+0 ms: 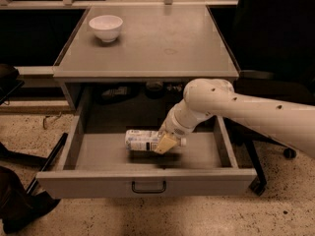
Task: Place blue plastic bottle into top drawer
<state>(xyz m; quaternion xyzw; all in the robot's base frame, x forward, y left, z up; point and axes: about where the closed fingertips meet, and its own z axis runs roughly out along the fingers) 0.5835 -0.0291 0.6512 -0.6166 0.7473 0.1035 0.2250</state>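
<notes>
One gripper [166, 142] clamps the bottle [140, 139] near its cap, horizontal, low inside the open drawer [147, 180]. A bowl [106, 27] sits on the cabinet top [162, 43].

No legible txt on bottle [140, 139] label; end effector [167, 142] in drawer [98, 181].

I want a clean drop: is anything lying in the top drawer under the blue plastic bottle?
Nothing visible. The gripper holds the blue plastic bottle on its side low inside the open top drawer, whose floor beneath shows only shadow.
</notes>
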